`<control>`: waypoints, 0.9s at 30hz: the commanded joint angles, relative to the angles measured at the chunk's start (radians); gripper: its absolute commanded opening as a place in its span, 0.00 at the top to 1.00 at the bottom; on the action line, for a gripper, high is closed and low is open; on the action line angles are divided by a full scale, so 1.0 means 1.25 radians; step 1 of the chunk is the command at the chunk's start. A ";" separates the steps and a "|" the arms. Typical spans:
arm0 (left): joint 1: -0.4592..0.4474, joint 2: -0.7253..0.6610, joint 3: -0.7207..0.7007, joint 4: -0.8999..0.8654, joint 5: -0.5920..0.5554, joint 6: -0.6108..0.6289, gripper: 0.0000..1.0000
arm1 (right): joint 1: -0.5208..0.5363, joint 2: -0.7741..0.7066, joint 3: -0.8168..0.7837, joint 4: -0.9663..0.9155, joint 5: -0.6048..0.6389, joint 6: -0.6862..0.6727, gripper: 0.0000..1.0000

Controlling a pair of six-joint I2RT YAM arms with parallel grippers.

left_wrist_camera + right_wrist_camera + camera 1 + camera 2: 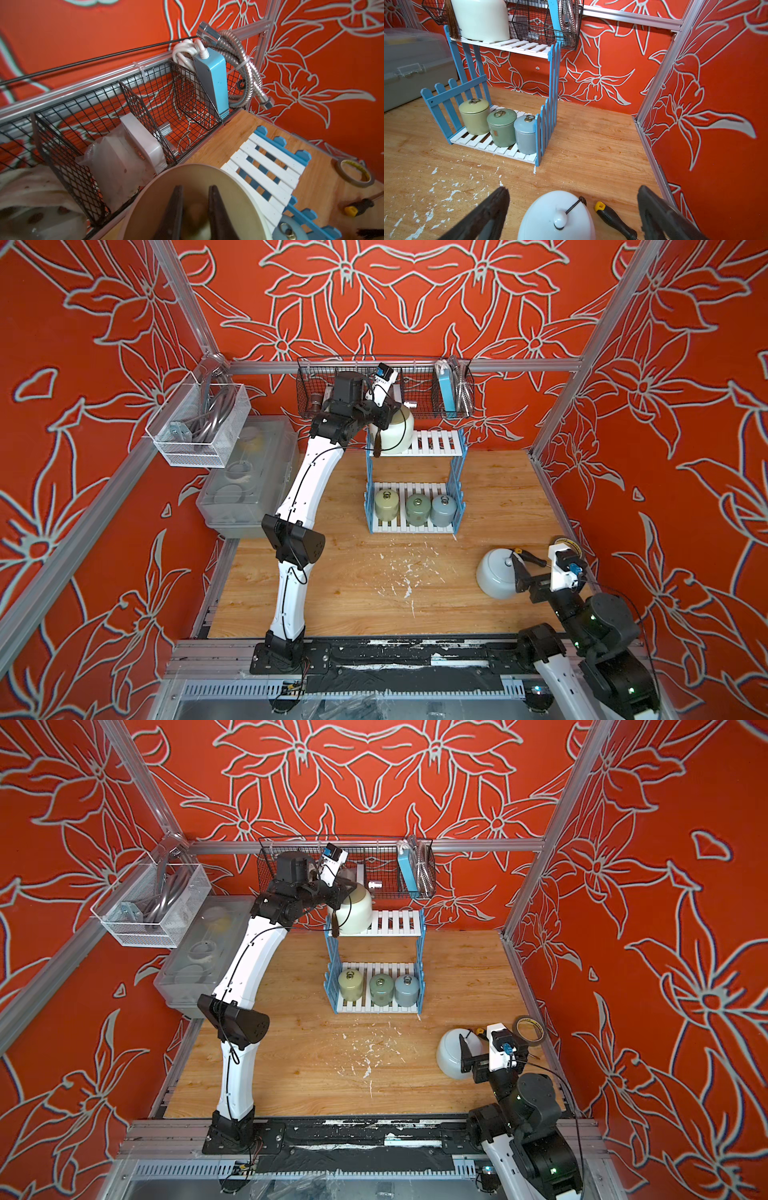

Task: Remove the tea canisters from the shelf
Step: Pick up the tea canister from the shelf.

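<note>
On the top tier of the shelf (436, 443) stands the cream canister (397, 435), with the left gripper (196, 214) clenched on its lid knob. I would lift slowly and straight up, since only the lid may come off. The black wire basket (332, 385) is just behind, so the free room is forward, over the bare table (332, 593), where the right gripper (574, 191) hangs released above the white canister (494, 576).

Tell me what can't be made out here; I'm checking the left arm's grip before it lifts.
- cream canister lid knob: left gripper covers it in both top views; blurred between the fingers in the left wrist view.
- white canister body: cut off by the right wrist view's edge.
- grey box contents: cloudy lid, too vague.
</note>
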State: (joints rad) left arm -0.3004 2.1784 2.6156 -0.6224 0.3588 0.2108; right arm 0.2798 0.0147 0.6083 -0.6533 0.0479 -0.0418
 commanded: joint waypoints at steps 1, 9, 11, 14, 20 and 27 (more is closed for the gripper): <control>0.002 0.011 0.026 0.004 -0.018 0.034 1.00 | -0.006 -0.006 -0.002 -0.001 -0.013 -0.008 0.01; -0.004 0.001 0.070 0.026 -0.010 0.030 1.00 | -0.011 -0.006 0.000 -0.001 -0.010 -0.008 0.01; -0.005 -0.009 0.074 0.043 -0.006 0.022 1.00 | -0.013 -0.005 -0.004 0.003 -0.008 -0.007 0.01; -0.011 -0.023 0.087 0.060 0.002 0.015 1.00 | -0.013 -0.006 -0.003 0.000 -0.020 -0.010 0.01; -0.031 -0.059 0.088 0.090 0.021 0.009 1.00 | -0.015 -0.006 -0.004 0.004 -0.019 -0.010 0.01; -0.045 -0.116 0.069 0.106 0.055 0.007 1.00 | -0.015 -0.006 -0.004 0.003 -0.017 -0.010 0.01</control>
State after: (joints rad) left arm -0.3454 2.1788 2.6671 -0.6636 0.3779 0.2199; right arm 0.2726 0.0147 0.6083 -0.6552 0.0399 -0.0444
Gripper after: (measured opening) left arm 0.173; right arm 0.992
